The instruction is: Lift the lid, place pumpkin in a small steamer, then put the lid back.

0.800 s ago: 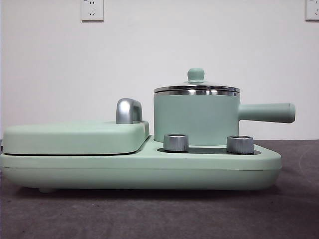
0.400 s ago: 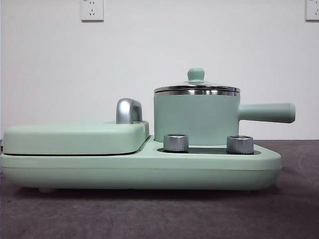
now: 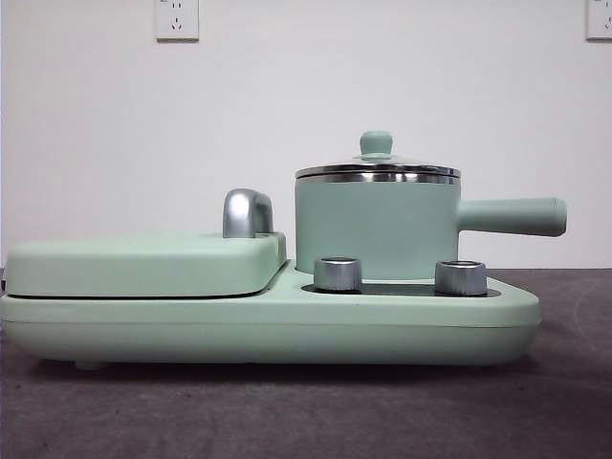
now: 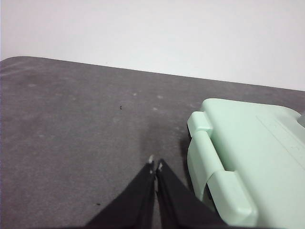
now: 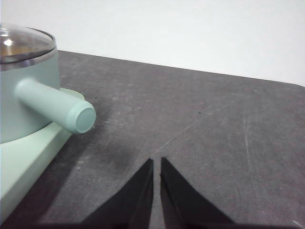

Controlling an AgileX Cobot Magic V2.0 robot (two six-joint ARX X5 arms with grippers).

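The small steamer (image 3: 376, 228) is a mint-green pot standing on the right part of the mint-green cooker base (image 3: 268, 325). Its long handle (image 3: 512, 216) points right. The glass lid (image 3: 377, 169) with its mint-green knob (image 3: 376, 143) sits on the pot. The pot (image 5: 19, 100) and lid (image 5: 24, 44) also show in the right wrist view. The pumpkin is out of view. My left gripper (image 4: 155, 167) is shut and empty over the grey table beside the griddle cover (image 4: 248, 152). My right gripper (image 5: 156, 164) is shut and empty over the table, apart from the pot handle (image 5: 57, 106).
The flat mint-green griddle cover (image 3: 143, 263) with a chrome handle (image 3: 247, 212) lies on the left part of the base. Two steel dials (image 3: 337, 273) (image 3: 460, 277) stand on the base before the pot. The grey table (image 5: 214, 129) stretches around it, with a white wall behind.
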